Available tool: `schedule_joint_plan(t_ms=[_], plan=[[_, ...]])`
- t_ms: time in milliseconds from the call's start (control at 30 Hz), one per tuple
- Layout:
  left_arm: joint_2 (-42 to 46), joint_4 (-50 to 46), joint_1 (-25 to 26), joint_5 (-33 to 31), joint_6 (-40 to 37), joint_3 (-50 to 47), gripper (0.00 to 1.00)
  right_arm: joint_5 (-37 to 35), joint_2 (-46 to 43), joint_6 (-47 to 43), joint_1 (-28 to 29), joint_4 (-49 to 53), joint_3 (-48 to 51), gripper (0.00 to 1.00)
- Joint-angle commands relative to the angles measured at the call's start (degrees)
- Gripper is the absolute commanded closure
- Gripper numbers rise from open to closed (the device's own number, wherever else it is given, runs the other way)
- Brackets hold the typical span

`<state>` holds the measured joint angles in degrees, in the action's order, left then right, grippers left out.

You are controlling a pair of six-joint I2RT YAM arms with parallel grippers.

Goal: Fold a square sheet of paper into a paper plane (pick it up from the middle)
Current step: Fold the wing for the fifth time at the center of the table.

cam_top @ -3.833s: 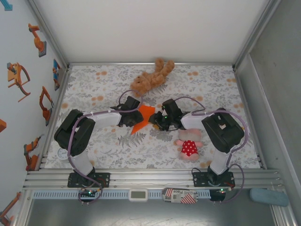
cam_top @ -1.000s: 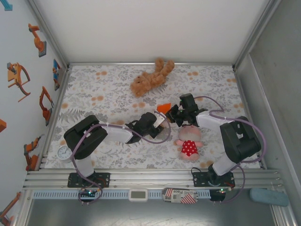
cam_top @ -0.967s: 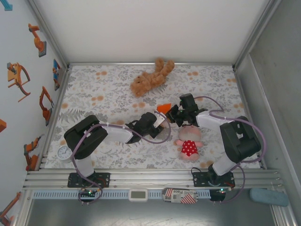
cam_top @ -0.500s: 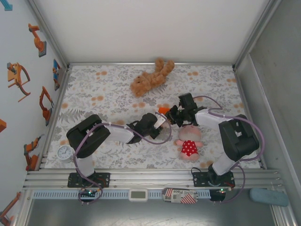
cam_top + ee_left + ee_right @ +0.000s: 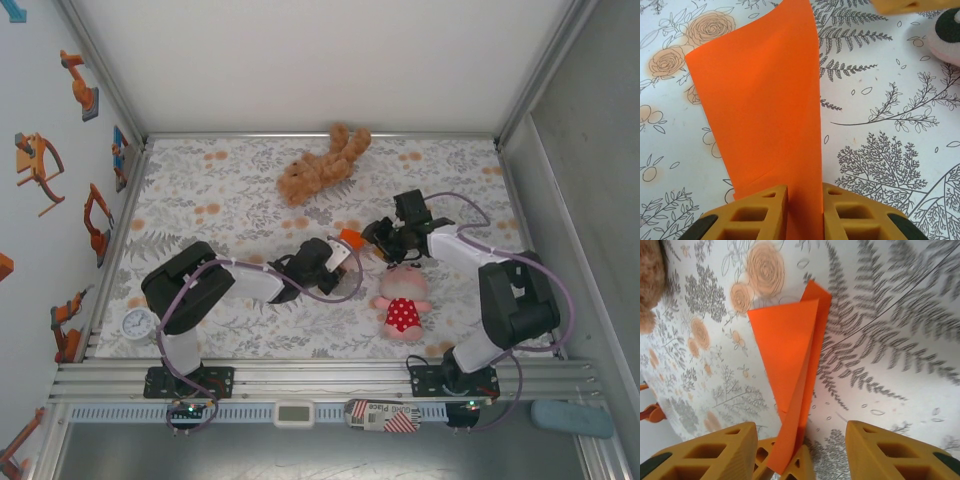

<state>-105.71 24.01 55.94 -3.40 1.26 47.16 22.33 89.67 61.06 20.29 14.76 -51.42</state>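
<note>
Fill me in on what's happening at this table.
Two robot arms are working on a paper plane. The left tool is clamped on the orange paper, which is already folded into a long narrow shape, and holds it over the floral table. The right tool stands open close by, with its fingers spread to either side of the paper and not gripping it. A brown plush bear lies at the far side and a pink doll near the right arm, both untouched.

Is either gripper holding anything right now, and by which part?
The left gripper pinches the folded orange paper by one end; the right gripper stands open, holding nothing.
</note>
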Motion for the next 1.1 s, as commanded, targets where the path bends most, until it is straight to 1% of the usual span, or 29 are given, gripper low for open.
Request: schedule_joint_plan(t_ms=[0,200,400,533,633,800,967,1067], plan=[[-1.11,0.03,-1.25,3.82,2.86,-0.48,0.78,-4.13,-2.51,-3.88,-0.72,4.52,-1.1,0.51],[-2.04,-0.26,-3.24,9.4,7.23,-0.66,0.78,-4.76,-3.17,-5.07,-1.24,5.19,-0.7,0.51],[-2.14,-0.54,-5.28,13.66,11.15,-0.75,0.78,-5.45,-4.14,-7.11,-1.56,5.32,-0.34,0.51],[-2.8,-3.32,-6.06,16.67,12.83,0.92,0.78,-5.3,-4.5,-9.6,-1.49,5.01,-0.27,0.51],[-3.52,-5.24,-6.41,18.09,14.21,2.21,0.78,-3.76,-4.76,-11.8,-1.49,2.98,0.68,0.52],[-4.07,-7.45,-7.49,20.05,17.99,3.35,0.79,1.39,-3.62,-16.2,-1.5,-0.96,2.25,0.52],[-4.51,-10.57,-8.6,23.31,22.67,5.35,0.8,3.52,-0.47,-21.4,-1.51,-0.81,1.34,0.51],[-4.68,-10.82,-8.74,24.05,24.97,5.57,0.8,4.48,1.71,-24.12,-1.37,-0.19,-0.01,0.51]])
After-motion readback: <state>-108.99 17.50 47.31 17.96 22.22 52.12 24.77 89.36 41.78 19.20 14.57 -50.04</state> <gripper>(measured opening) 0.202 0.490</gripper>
